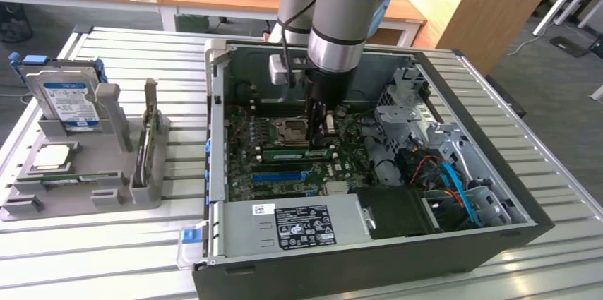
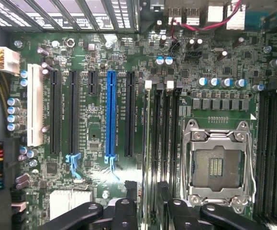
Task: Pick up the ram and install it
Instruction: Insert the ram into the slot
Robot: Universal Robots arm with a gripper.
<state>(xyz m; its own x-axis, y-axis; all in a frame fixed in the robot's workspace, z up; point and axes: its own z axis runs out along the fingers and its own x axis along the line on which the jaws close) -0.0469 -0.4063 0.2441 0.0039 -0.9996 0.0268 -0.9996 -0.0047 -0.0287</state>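
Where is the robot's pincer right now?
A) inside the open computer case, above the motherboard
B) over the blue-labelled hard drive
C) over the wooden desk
A: the pincer hangs inside the computer case, just above the green motherboard, beside the CPU socket.

Motherboard point(image 2: 100, 125): glossy green circuit board. CPU socket frame point(image 2: 218, 138): shiny bare metal. Table point(image 1: 94, 258): ribbed pale metal.
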